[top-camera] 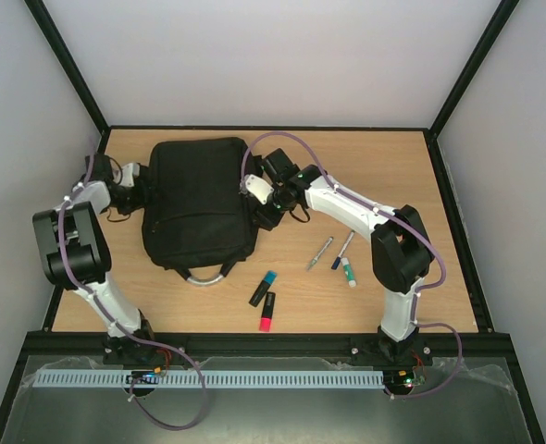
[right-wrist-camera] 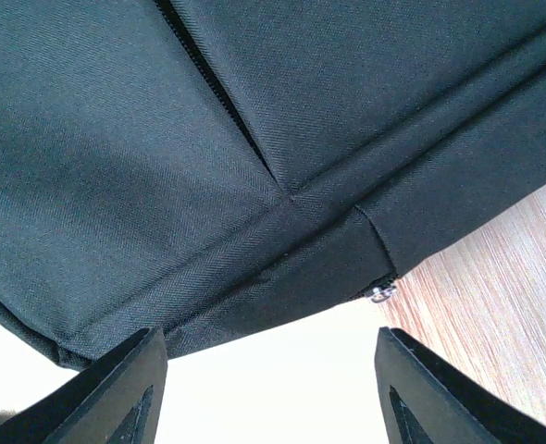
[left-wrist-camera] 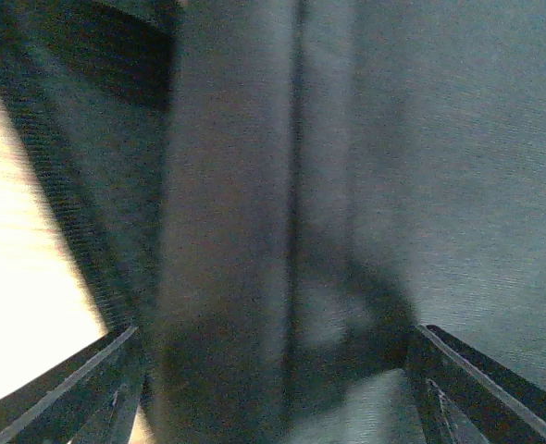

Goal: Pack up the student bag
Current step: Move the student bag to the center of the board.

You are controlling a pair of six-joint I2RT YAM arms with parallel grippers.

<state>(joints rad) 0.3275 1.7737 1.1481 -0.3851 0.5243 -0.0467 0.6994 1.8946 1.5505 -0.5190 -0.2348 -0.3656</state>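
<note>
The student bag is a large black backpack lying flat at the table's centre-left, its grey top handle toward me. My left gripper is at the bag's left edge. In the left wrist view its jaws stand wide open, with blurred black bag fabric filling the view and reaching between the fingers. My right gripper is at the bag's right edge. In the right wrist view it is open and empty just short of the bag's seam, with a metal zip pull ahead to the right.
Two black highlighters lie near the bag's handle, one blue-capped and one pink-capped. Three markers lie to the right by the right arm. Black frame rails edge the wooden table.
</note>
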